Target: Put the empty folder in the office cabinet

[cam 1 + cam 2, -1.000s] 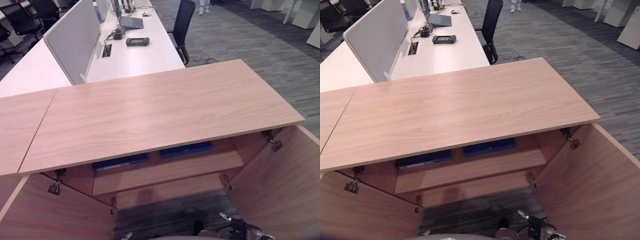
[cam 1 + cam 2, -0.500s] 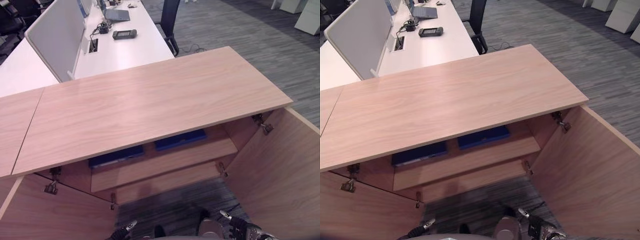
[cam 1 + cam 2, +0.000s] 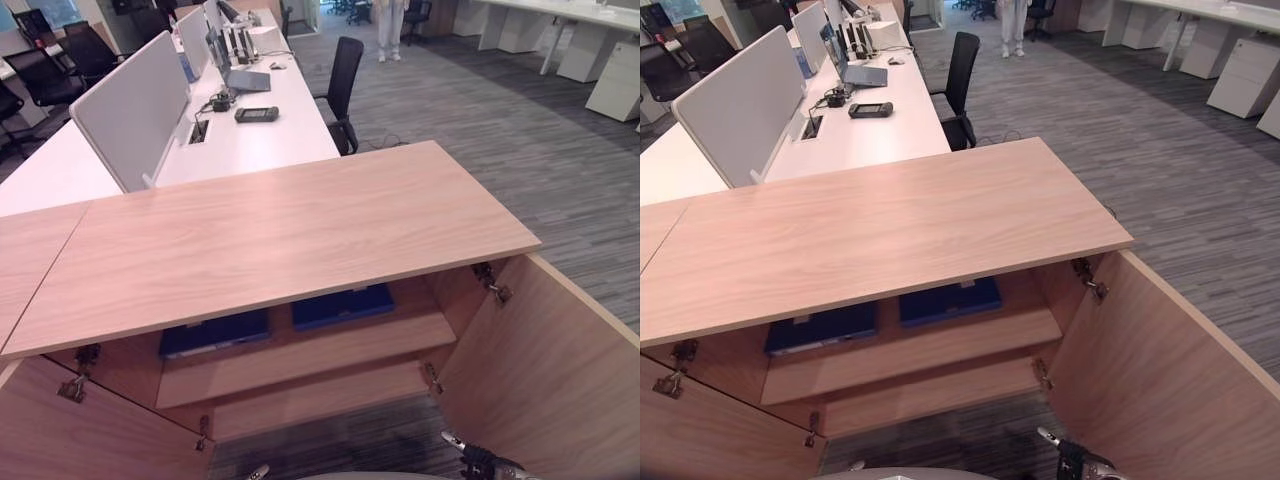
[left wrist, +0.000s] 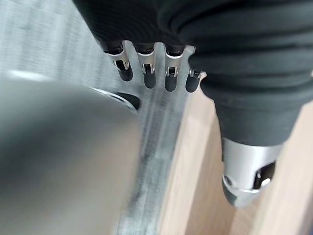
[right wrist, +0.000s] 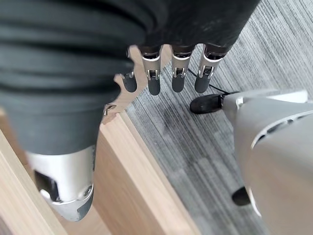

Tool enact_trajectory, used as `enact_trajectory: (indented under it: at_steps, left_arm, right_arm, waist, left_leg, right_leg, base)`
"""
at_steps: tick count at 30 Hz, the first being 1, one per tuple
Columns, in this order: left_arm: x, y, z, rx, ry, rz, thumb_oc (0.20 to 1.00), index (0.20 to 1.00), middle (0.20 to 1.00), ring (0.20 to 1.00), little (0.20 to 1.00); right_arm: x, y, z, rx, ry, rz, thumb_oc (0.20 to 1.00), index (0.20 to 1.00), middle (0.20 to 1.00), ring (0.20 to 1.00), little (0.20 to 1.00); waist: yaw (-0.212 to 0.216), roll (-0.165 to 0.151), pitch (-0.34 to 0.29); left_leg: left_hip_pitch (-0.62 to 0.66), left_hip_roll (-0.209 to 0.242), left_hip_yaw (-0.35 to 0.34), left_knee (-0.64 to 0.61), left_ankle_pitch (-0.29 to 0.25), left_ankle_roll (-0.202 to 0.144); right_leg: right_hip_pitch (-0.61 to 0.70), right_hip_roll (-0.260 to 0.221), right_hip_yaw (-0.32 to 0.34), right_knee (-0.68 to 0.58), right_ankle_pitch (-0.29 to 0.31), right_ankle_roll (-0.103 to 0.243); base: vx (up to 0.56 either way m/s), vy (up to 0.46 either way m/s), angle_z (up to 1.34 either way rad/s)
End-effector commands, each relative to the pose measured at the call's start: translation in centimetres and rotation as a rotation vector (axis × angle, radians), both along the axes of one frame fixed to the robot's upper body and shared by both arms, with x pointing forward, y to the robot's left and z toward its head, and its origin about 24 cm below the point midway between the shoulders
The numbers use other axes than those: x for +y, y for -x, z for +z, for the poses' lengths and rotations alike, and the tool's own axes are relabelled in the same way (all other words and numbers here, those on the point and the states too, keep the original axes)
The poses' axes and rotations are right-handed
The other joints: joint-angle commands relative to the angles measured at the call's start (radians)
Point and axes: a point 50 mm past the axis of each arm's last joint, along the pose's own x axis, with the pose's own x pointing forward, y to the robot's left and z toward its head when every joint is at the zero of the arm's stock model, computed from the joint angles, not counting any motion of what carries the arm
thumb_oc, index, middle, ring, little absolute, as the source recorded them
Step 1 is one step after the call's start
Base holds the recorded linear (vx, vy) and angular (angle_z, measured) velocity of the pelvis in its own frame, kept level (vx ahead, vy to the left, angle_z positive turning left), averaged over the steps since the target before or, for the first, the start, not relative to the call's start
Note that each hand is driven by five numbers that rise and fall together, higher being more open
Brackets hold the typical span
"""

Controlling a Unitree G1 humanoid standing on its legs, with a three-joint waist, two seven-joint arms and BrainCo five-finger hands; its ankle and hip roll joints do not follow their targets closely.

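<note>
Wooden cabinet wide open, both doors swung out.
Two blue folders lie flat on its upper shelf; left hand and right hand hang below the cabinet, fingers relaxed, empty. Risk: closing doors could clip either hand.

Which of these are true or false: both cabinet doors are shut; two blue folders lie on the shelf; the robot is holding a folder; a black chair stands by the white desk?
1. Both doors of the cabinet are shut. False: both stand open.
2. Two blue folders lie side by side on the upper shelf. True.
3. The robot holds a folder. False: the left hand and the right hand hang with straight fingers, holding nothing.
4. A black chair stands by the white desk. True.
</note>
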Motion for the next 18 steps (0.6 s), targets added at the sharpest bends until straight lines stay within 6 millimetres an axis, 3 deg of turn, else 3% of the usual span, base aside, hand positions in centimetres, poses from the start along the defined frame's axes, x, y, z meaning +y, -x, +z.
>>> enact_trajectory:
  at_steps: [1,12,18]
  left_arm:
    - [-1.1,-0.6,-0.2,-0.001,0.018,-0.004,1.0,1.0,1.0,1.0,1.0]
    - [-0.4,1.0,-0.3,0.07,-0.013,0.026,1.0,1.0,1.0,1.0,1.0]
    - [-0.7,0.6,-0.3,0.057,-0.004,0.038,1.0,1.0,1.0,1.0,1.0]
  right_arm:
    - [1.2,-0.7,-0.2,-0.001,-0.013,-0.016,1.0,1.0,1.0,1.0,1.0]
    - [1.9,-0.5,-0.4,-0.007,-0.021,-0.025,1.0,1.0,1.0,1.0,1.0]
    - [1.8,-0.2,-0.5,0.006,-0.02,-0.029,1.0,1.0,1.0,1.0,1.0]
  waist:
    - [0.008,-0.031,0.003]
    - [0.012,-0.032,-0.007]
    - [0.011,-0.036,-0.007]
  left_leg:
    - [-0.016,-0.069,-0.04,0.003,-0.068,0.033]
    - [-0.001,-0.038,-0.043,0.003,-0.067,0.017]
    - [0.004,-0.024,-0.042,0.003,-0.061,0.011]
  right_leg:
    - [-0.043,0.011,0.031,0.002,-0.059,0.023]
    - [-0.026,0.05,0.025,0.002,-0.099,0.003]
    - [-0.019,0.07,0.029,0.002,-0.11,-0.006]
  base:
    - [0.03,-0.049,0.07]
    - [0.02,-0.053,0.05]
    - [-0.02,-0.04,-0.01]
